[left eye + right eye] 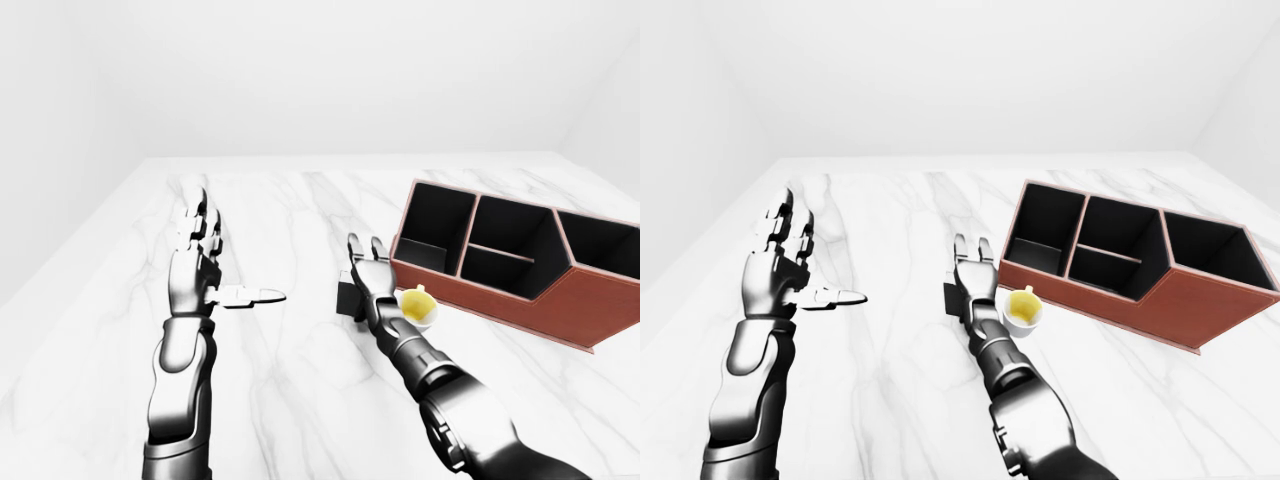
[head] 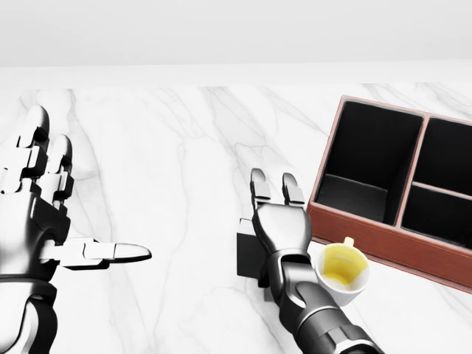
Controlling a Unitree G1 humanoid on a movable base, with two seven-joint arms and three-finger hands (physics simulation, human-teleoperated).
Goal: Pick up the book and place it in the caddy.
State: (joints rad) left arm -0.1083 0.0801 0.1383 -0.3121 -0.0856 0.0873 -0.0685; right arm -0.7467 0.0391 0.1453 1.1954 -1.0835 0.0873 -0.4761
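Marble worktop, book under the right robot hand

White marble worktop (image 2: 177,133) carries everything. Toward its left edge, the left robot hand (image 2: 40,214) hovers open, fingers spread, thumb pointing right. Near the middle, the right robot hand (image 2: 279,221) lies open and flat over the dark book (image 2: 248,254). Just right stands a white cup (image 2: 341,271), beside the brown caddy (image 2: 354,228) toward the right edge.

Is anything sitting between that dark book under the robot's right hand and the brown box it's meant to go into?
Yes. A white cup with yellow inside stands beside the right robot hand, just below the caddy wall in the head view. The book lies left of it; lifted over, nothing else blocks.
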